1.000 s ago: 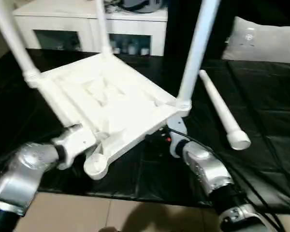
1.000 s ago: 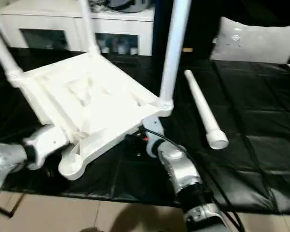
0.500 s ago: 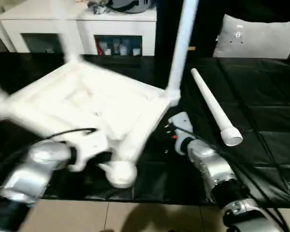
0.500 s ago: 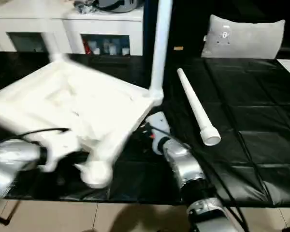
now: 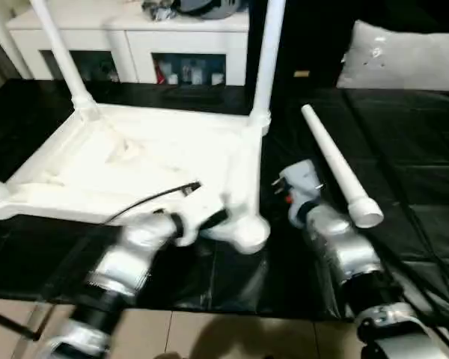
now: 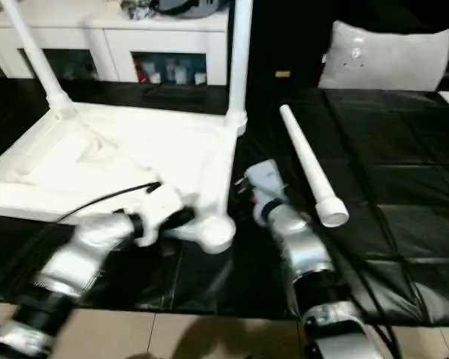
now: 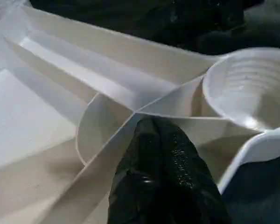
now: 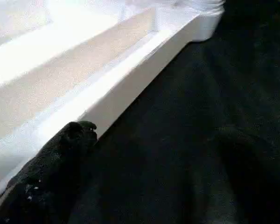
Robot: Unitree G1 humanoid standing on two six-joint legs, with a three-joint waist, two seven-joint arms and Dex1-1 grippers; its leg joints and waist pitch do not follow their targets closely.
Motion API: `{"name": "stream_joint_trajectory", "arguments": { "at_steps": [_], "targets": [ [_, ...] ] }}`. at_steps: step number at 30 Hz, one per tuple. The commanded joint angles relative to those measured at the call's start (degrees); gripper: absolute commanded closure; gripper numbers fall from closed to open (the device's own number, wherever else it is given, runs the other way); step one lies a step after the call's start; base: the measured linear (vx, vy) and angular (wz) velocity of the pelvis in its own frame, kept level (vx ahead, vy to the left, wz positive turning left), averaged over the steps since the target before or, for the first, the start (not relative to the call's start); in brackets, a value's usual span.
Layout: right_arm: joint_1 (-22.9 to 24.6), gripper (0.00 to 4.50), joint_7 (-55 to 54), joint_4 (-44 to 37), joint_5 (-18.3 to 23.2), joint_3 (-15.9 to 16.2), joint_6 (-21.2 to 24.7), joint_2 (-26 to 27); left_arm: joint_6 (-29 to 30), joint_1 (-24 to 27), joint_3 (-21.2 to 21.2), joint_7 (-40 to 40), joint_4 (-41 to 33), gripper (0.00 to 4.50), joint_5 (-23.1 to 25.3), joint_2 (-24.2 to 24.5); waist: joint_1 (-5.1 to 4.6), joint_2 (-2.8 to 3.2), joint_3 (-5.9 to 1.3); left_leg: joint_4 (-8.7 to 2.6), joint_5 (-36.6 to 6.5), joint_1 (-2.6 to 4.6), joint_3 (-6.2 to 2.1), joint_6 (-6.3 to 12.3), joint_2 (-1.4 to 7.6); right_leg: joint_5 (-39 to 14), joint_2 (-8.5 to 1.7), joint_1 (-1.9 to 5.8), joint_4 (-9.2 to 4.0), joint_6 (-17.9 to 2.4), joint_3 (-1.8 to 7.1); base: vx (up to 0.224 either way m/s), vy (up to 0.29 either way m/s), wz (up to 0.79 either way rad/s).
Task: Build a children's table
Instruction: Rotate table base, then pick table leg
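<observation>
The children's table (image 5: 135, 164) lies upside down on the black cover, its ribbed underside facing up. Two white legs (image 5: 60, 52) (image 5: 266, 60) stand in the far corner sockets. The near right socket (image 5: 248, 233) is empty, and shows up close in the left wrist view (image 7: 245, 88). My left gripper (image 5: 213, 219) is shut on a thin rib right beside that socket (image 7: 154, 128). A loose leg (image 5: 333, 161) lies on the cover to the right. My right gripper (image 8: 163, 140) is open low beside the top's right side wall, one finger (image 8: 77, 133) against it.
The black-covered work surface (image 5: 404, 149) stretches to the right behind the loose leg. A white cabinet with glass doors (image 5: 135, 37) stands at the back, and a grey cushion (image 5: 404, 56) at the back right. Tiled floor (image 5: 209, 336) borders the front edge.
The table top was tilted up off the cover. It has turned and come down flat. My left arm swung right with the near corner, and the right arm is out from under the top.
</observation>
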Motion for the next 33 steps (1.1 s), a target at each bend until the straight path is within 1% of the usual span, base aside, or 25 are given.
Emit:
{"name": "stream_joint_trajectory", "arguments": {
  "at_steps": [1, 2, 3, 4, 5, 6, 7, 8, 12, 13, 14, 17, 18, 19, 20, 21, 22, 23, 24, 25, 26, 28, 29, 32, 33],
  "targets": [
    [-1.0, 0.0, -2.0, -2.7, -0.7, -1.1, 2.0, 0.0, -0.9, 0.0, 1.5, 1.8, -2.7, 4.29, -2.1, -1.0, 0.1, 0.21, -3.92, -3.42, -6.4, -0.3, -0.07, 2.71, 1.59, -5.8, -3.53, 3.85, -3.23, -11.5, 2.93, 0.0, 0.0, 0.0],
    [-1.6, 0.0, -3.9, -3.4, -0.7, -2.1, 3.6, -0.2, -0.9, 0.5, 2.6, 3.4, -3.7, 4.29, -2.0, -1.0, 0.15, 0.18, -3.83, -3.54, -7.4, -0.16, -0.06, 2.61, 1.6, -7.8, -3.54, 3.76, -3.47, -11.4, 2.89, 0.0, 0.0, 0.0],
    [-1.8, 0.0, -4.6, -3.7, -0.7, -2.6, 4.3, -0.4, -0.5, 0.8, 3.1, 4.0, -4.5, 4.17, -2.1, -1.0, 0.16, 0.18, -3.77, -3.55, -7.9, -0.15, -0.04, 2.53, 1.58, -8.7, -3.52, 3.77, -3.57, -11.3, 2.89, 0.0, 0.0, 0.0],
    [-2.1, 0.0, -5.1, -3.9, -0.6, -2.9, 4.9, -0.6, 0.1, 1.2, 3.6, 4.3, -5.3, 4.09, -2.3, -0.9, 0.2, 0.05, -3.59, -3.69, -9.1, -0.16, -0.05, 2.21, 1.58, -11.0, -3.55, 3.74, -3.76, -10.6, 2.86, 0.0, 0.0, 0.0],
    [-2.2, 0.0, -5.1, -4.2, -0.5, -3.1, 5.2, -0.7, 0.6, 1.5, 3.8, 4.1, -5.9, 4.06, -2.6, -0.9, 0.22, 0.09, -3.51, -3.75, -9.8, -0.09, -0.02, 2.03, 1.56, -12.6, -3.55, 3.68, -3.96, -10.1, 2.83, 0.0, 0.0, 0.0],
    [-2.4, 0.0, -5.1, -4.7, -0.7, -2.9, 6.7, -1.2, 1.5, 2.5, 4.3, 3.9, -7.8, 4.06, -3.0, -0.6, 0.17, -0.11, -3.39, -3.81, -11.0, 0.02, -0.02, 1.66, 1.5, -15.4, -3.57, 3.62, -4.2, -9.1, 2.78, 0.0, 0.0, 0.0],
    [-2.4, 0.0, -5.0, -4.9, -0.9, -2.8, 7.5, -1.4, 1.7, 3.1, 4.6, 4.2, -8.8, 3.86, -3.0, -0.5, 0.19, -0.13, -3.37, -3.92, -10.9, -0.15, -0.15, 1.39, 1.57, -16.6, -3.67, 3.72, -4.22, -8.4, 2.78, 0.0, 0.0, 0.0],
    [-2.3, 0.0, -4.9, -5.3, -0.6, -2.9, 8.8, -1.4, 2.1, 4.1, 5.2, 5.2, -10.2, 3.76, -3.1, -0.5, 0.03, -0.22, -3.37, -3.88, -11.1, -0.07, -0.07, 1.27, 1.58, -16.6, -3.5, 3.48, -4.26, -8.1, 2.83, 0.0, 0.0, 0.0],
    [-3.0, 0.0, -5.5, -5.3, -0.3, -3.3, 11.5, -1.8, 3.5, 6.6, 6.3, 7.1, -13.6, 3.58, -3.6, -0.6, -0.29, 0.01, -3.41, -3.91, -11.2, -0.1, -0.11, 1.24, 1.56, -15.4, -3.41, 3.48, -4.23, -8.3, 2.81, 0.0, 0.0, 0.0],
    [-3.6, 0.0, -5.8, -4.9, -0.4, -3.5, 12.2, -2.1, 3.9, 7.1, 6.4, 7.2, -14.5, 3.4, -3.8, -0.5, -0.36, -0.02, -3.45, -3.87, -10.9, -0.05, -0.13, 1.23, 1.6, -14.8, -3.41, 3.45, -4.18, -8.6, 2.82, 0.0, 0.0, 0.0],
    [-3.9, 0.0, -6.1, -4.7, -0.4, -3.6, 12.7, -2.3, 4.2, 7.4, 6.5, 7.2, -15.0, 3.34, -3.9, -0.4, -0.37, 0.12, -3.43, -3.85, -10.7, -0.03, -0.11, 1.21, 1.59, -14.1, -3.35, 3.38, -4.12, -8.9, 2.84, 0.0, 0.0, 0.0],
    [-7.9, 0.0, -6.9, -0.8, 2.1, -7.1, 14.5, -3.4, 5.4, 8.3, 6.3, 6.4, -17.4, 3.15, -4.3, 0.5, -0.56, 0.07, -3.38, -3.81, -11.3, 0.03, -0.05, 1.12, 1.45, -14.2, -3.27, 3.37, -4.05, -9.4, 2.77, 0.0, 0.0, 0.0],
    [-8.3, 0.0, -6.9, -0.2, 2.2, -7.3, 14.6, -3.5, 5.4, 8.3, 6.3, 6.3, -17.5, 3.05, -4.3, 0.6, -0.49, 0.09, -3.36, -3.77, -11.7, 0.05, -0.05, 1.15, 1.4, -15.3, -3.36, 3.41, -4.17, -9.1, 2.75, 0.0, 0.0, 0.0],
    [-11.3, 0.0, -7.0, 3.6, 2.5, -8.5, 15.4, -4.9, 5.7, 8.2, 5.9, 5.4, -18.1, 2.97, -4.3, 1.3, -0.53, -0.15, -3.38, -3.72, -11.6, 0.08, -0.01, 1.15, 1.32, -15.8, -3.29, 3.39, -4.16, -8.8, 2.71, 0.0, 0.0, 0.0],
    [-11.6, 0.0, -7.1, 4.0, 2.5, -8.5, 15.5, -5.1, 5.8, 8.2, 5.8, 5.3, -18.2, 2.93, -4.3, 1.3, -0.55, -0.02, -3.4, -3.65, -11.2, 0.13, -0.01, 1.12, 1.28, -15.6, -3.25, 3.31, -4.07, -9.0, 2.69, 0.0, 0.0, 0.0],
    [-12.6, 0.0, -7.0, 5.6, 2.0, -8.3, 15.8, -5.8, 6.1, 8.2, 5.7, 4.9, -18.6, 2.84, -4.4, 1.6, -0.49, -0.04, -3.38, -3.64, -11.1, 0.13, 0.05, 1.14, 1.3, -15.2, -3.24, 3.31, -4.12, -9.0, 2.7, 0.0, 0.0, 0.0],
    [-14.9, 0.0, -6.8, 9.2, 0.5, -7.3, 16.5, -7.6, 6.6, 8.4, 5.1, 3.7, -19.3, 2.73, -4.7, 2.4, -0.43, -0.13, -3.45, -3.54, -10.2, 0.08, 0.07, 1.2, 1.25, -13.9, -3.23, 3.38, -3.96, -9.4, 2.71, 0.0, 0.0, 0.0],
    [-16.1, 0.0, -6.8, 11.2, -0.3, -6.7, 16.9, -8.4, 6.8, 8.5, 4.8, 3.0, -19.6, 2.62, -4.8, 2.9, -0.48, 0.02, -3.59, -3.46, -9.7, 0.09, 0.01, 1.16, 1.24, -13.2, -3.26, 3.41, -3.69, -9.9, 2.67, 0.0, 0.0, 0.0],
    [-17.3, 0.0, -6.2, 13.3, -1.0, -5.8, 17.7, -9.3, 7.2, 8.8, 4.6, 2.6, -20.1, 2.62, -4.9, 3.3, -0.48, -0.01, -3.54, -3.38, -9.3, 0.03, 0.13, 1.33, 1.22, -12.1, -3.19, 3.42, -3.73, -10.5, 2.68, 0.0, 0.0, 0.0],
    [-18.5, 0.0, -5.4, 15.8, -0.6, -6.2, 18.5, -9.8, 7.6, 9.0, 4.4, 2.2, -20.4, 2.49, -5.0, 3.7, -0.47, 0.12, -3.61, -3.28, -8.7, -0.02, 0.12, 1.43, 1.17, -10.6, -3.17, 3.51, -3.46, -11.2, 2.67, 0.0, 0.0, 0.0],
    [-19.2, 0.0, -5.2, 17.4, 0.0, -6.8, 18.8, -10.0, 7.6, 9.2, 4.2, 2.0, -20.5, 2.42, -4.9, 4.0, -0.56, -0.02, -3.66, -3.22, -8.6, -0.11, 0.15, 1.83, 1.16, -9.8, -3.17, 3.62, -3.4, -11.7, 2.63, 0.0, 0.0, 0.0],
    [-21.3, 0.0, -5.2, 23.4, 0.4, -8.0, 18.2, -11.0, 7.5, 9.4, 3.7, 1.9, -20.6, 2.26, -4.4, 4.7, -0.53, 0.07, -3.67, -3.19, -9.0, -0.1, 0.15, 2.16, 1.2, -10.1, -3.27, 3.61, -3.41, -12.4, 2.54, 0.0, 0.0, 0.0],
    [-21.3, 0.0, -5.2, 23.5, 0.4, -8.0, 18.2, -11.0, 7.5, 9.4, 3.7, 1.9, -20.6, 2.17, -4.4, 4.7, -0.49, 0.07, -3.65, -3.14, -9.2, -0.06, 0.2, 2.1, 1.25, -10.5, -3.33, 3.6, -3.47, -12.5, 2.54, 0.0, 0.0, 0.0],
    [-22.7, 0.0, -5.3, 28.4, -0.3, -7.7, 18.4, -12.1, 7.0, 8.9, 3.9, 2.9, -20.1, 2.06, -3.8, 4.7, -0.47, 0.0, -3.62, -3.12, -9.7, -0.08, 0.23, 2.01, 1.31, -11.4, -3.37, 3.68, -3.49, -12.5, 2.46, 0.0, 0.0, 0.0],
    [-23.1, 0.0, -5.4, 29.6, -0.3, -7.8, 18.5, -12.4, 7.1, 8.8, 3.8, 2.8, -20.0, 1.88, -3.7, 4.8, -0.42, 0.0, -3.6, -3.15, -9.9, -0.05, 0.24, 2.03, 1.35, -11.7, -3.41, 3.64, -3.57, -12.5, 2.44, 0.0, 0.0, 0.0]
  ]
}}
